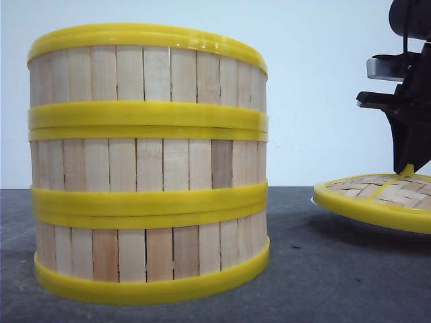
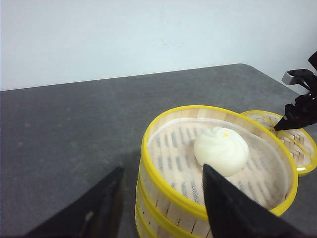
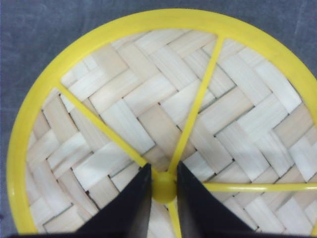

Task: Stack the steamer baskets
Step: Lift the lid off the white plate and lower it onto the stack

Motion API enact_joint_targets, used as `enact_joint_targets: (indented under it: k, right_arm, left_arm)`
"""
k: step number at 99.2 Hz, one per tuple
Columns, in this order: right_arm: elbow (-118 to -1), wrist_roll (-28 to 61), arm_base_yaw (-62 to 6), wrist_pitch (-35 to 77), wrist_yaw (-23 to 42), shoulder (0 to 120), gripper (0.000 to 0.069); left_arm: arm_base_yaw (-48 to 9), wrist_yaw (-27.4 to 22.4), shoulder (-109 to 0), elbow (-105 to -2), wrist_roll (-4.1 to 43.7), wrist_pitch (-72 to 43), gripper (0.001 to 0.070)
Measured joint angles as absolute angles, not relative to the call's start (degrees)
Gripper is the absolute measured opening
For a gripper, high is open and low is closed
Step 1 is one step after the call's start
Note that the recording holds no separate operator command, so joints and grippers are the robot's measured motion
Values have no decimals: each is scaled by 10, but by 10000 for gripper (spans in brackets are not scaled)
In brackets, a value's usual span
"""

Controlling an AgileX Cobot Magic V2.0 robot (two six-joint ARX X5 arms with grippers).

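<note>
Three stacked steamer baskets (image 1: pixel 148 165) fill the left and centre of the front view, blocking passage there. Open grey table (image 1: pixel 296 269) separates them from the lid (image 1: pixel 377 198) at right, where the right gripper (image 3: pixel 163 186) occupies the knob (image 3: pixel 163 187).

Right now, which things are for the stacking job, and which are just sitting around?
For the job:
- three steamer baskets, already stacked
- left pincer, open beside the stack
- woven lid, its knob between the right pincer fingers

Not stacking pieces:
- white bun in the top basket
</note>
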State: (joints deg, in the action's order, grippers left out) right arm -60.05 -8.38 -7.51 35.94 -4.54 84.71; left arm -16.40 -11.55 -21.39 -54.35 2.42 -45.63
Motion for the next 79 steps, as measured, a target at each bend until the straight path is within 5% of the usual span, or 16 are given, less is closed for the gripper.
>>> enact_joint_targets:
  k: [44, 79]
  right_arm:
    - [-789, -63, -92, 522, -45, 787, 57]
    - [-1001, -58, -239, 583, -74, 792, 57]
  left_arm:
    - [-164, -116, -214, -543, 24, -451, 295]
    - [-164, -116, -214, -543, 24, -452, 295]
